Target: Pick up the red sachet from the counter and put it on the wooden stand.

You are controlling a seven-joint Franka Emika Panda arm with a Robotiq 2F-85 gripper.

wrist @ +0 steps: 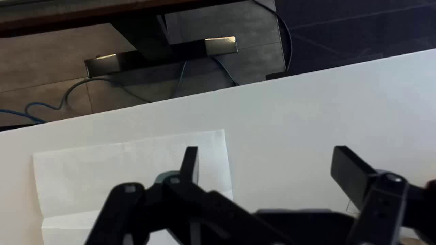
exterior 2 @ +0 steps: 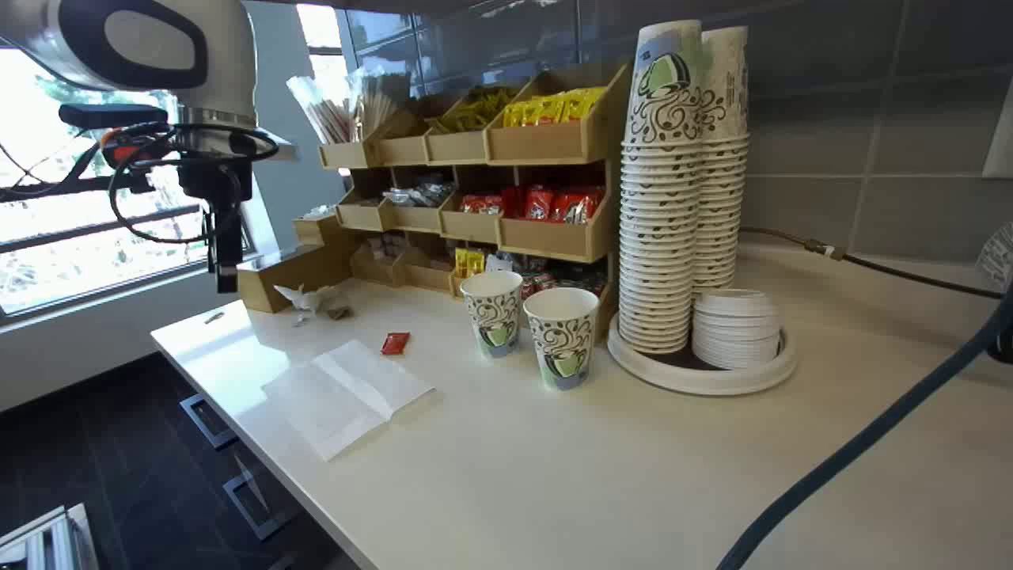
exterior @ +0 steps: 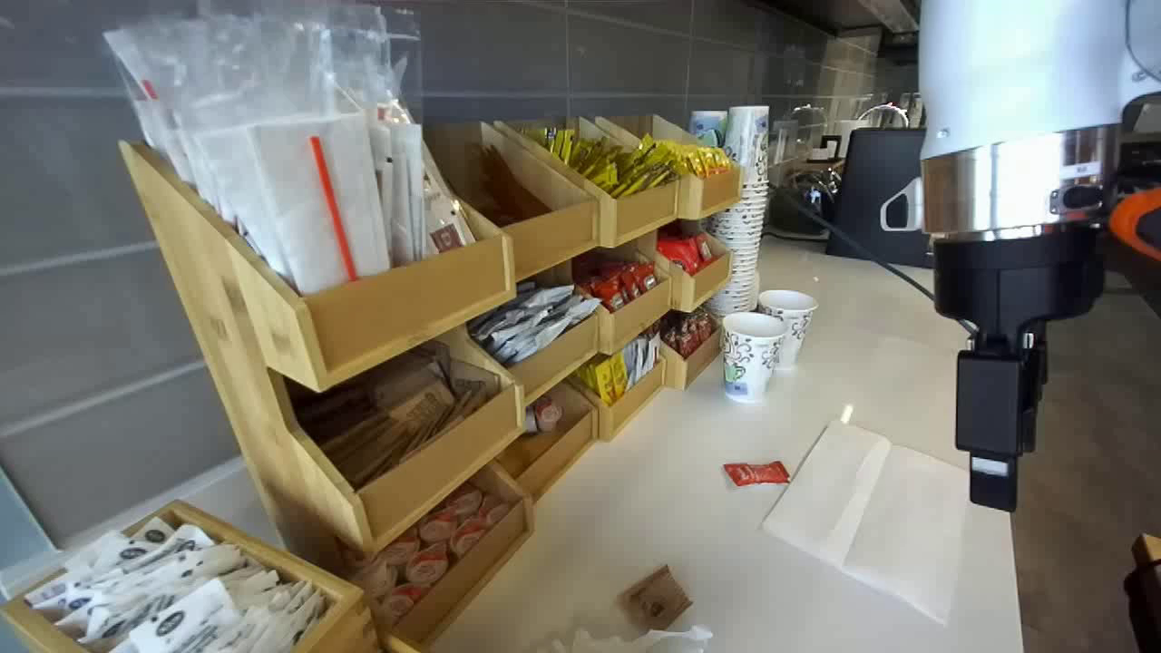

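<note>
The red sachet lies flat and loose on the pale counter, just beside the white sheet. It also shows in an exterior view and is out of the wrist view. The wooden stand is a tiered rack with slanted bins of packets against the tiled wall; it also shows in an exterior view. My gripper is open and empty, fingers wide apart and pointing down. In both exterior views the gripper hangs above the counter's open long edge, apart from the sachet.
A white sheet lies on the counter. Two paper cups stand in front of the stand's end, with tall cup stacks behind. A brown packet and crumpled white paper lie near the stand.
</note>
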